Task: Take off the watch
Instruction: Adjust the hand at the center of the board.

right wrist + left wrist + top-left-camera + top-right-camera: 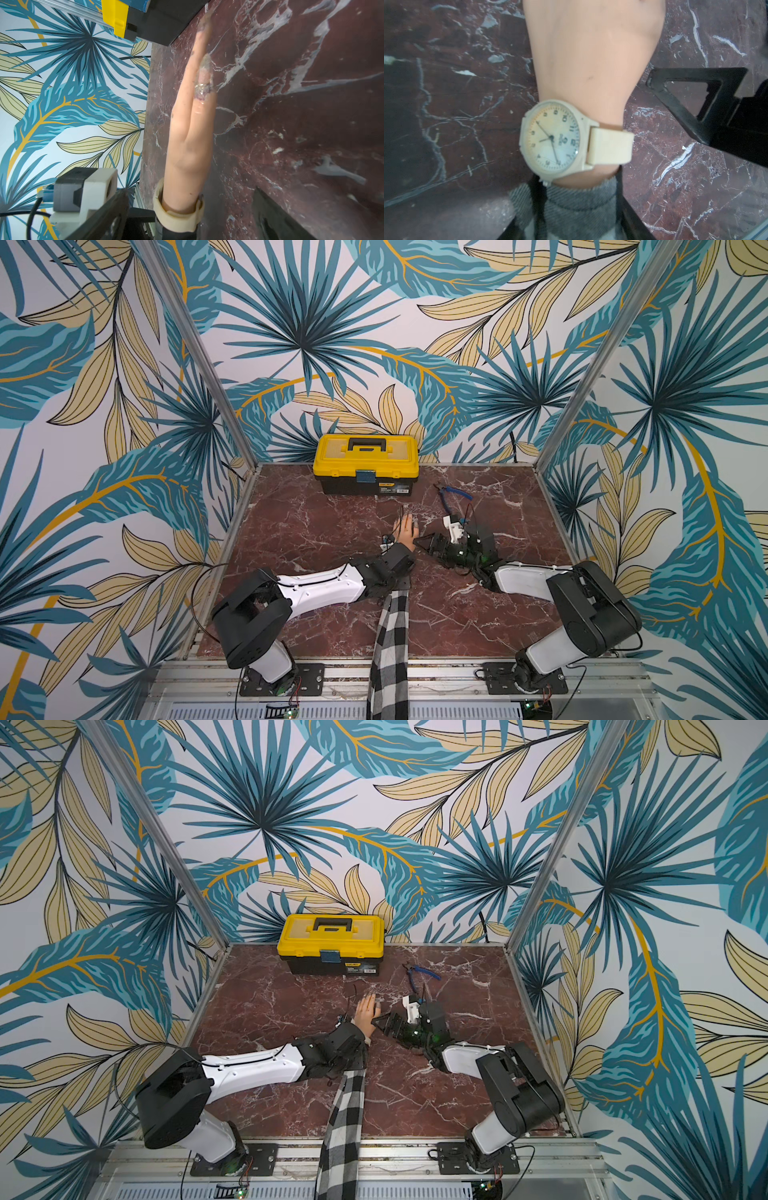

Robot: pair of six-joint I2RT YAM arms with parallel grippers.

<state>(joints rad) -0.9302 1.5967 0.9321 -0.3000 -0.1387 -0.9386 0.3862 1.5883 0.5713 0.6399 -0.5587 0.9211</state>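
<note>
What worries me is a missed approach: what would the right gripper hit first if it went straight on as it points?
Most likely the cream strap of the pale wristwatch on the flesh-coloured mannequin hand, at its wrist: the right gripper stands open on either side of it. Depth is unclear.

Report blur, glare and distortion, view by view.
Left wrist view: the watch dial is soft with pale glare; the sleeve cuff blurs. Right wrist view: the mannequin hand is fairly sharp, the nearby table smeared. Both top views: even light, splayed frame posts.
</note>
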